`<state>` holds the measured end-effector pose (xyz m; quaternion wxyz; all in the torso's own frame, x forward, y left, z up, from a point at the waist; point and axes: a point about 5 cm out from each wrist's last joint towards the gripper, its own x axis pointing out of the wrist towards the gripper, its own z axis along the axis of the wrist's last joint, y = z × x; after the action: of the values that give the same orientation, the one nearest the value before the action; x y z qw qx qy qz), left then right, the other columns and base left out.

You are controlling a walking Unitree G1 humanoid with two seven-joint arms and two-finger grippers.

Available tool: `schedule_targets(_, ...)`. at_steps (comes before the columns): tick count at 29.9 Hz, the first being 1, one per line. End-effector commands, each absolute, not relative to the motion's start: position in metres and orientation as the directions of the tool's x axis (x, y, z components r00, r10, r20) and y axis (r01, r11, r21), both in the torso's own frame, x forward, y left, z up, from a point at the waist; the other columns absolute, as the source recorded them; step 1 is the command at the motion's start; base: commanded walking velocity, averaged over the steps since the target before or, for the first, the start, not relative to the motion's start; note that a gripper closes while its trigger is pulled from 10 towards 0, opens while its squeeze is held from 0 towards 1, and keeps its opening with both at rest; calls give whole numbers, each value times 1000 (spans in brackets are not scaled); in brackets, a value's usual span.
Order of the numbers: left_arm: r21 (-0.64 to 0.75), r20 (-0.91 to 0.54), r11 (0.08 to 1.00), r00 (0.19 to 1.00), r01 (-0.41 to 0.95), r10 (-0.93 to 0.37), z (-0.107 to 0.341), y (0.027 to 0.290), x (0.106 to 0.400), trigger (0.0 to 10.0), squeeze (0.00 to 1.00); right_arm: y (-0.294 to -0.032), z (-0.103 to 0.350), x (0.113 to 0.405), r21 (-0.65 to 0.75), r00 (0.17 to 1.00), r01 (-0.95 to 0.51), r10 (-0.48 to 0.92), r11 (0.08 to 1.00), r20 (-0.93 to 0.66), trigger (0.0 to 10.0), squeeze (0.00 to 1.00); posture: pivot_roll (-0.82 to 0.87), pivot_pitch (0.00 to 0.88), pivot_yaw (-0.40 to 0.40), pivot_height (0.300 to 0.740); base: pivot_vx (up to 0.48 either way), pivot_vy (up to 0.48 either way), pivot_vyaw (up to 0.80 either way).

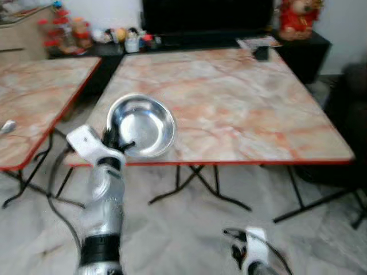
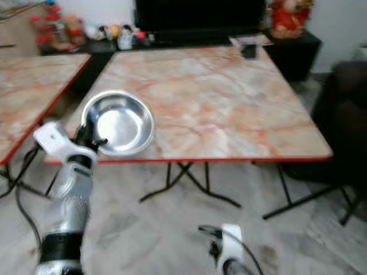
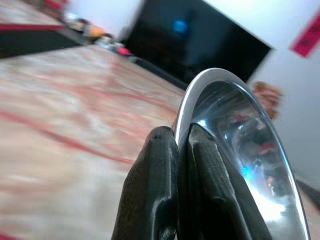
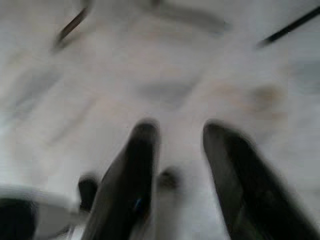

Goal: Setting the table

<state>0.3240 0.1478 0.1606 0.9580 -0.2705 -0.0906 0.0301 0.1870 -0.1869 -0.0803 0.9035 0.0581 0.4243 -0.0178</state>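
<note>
Left gripper [image 1: 117,143] holds a steel bowl [image 1: 141,126] at the bench [image 1: 241,109] edge.
Fingers [image 3: 150,190] clamp its near rim; the round bowl opens upward, tilted slightly. Right gripper [image 4: 180,150] hangs low, fingers apart.

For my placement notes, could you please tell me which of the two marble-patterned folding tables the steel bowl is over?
The larger marble-patterned table straight ahead. The round shiny steel bowl, pinched at its rim by the left gripper, is at that table's near left corner; the second table is further left.

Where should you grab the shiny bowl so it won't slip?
By its thin rim, coming from the table's near edge. The metal bowl is wide and smooth, so only the lip fits between fingers. The left tool already pinches that rim, one finger outside and one inside.
</note>
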Motion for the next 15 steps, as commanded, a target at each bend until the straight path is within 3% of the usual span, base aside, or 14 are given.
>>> schedule_targets(1,-514,174,857,974,-34,143,164,161,324,10000,0,-173,-80,190,121,645,69,48,990,-763,10000,0,-119,0,40,740,0,0,0)
schedule_targets(11,-545,174,838,972,-36,155,163,161,322,10000,0,-175,-81,189,115,642,70,43,991,-765,10000,0,-121,0,35,740,0,0,0)
schedule_targets(15,-539,175,842,972,-40,157,163,161,323,10000,0,-175,-80,190,116,646,72,42,991,-762,10000,0,-126,0,36,740,302,0,0)
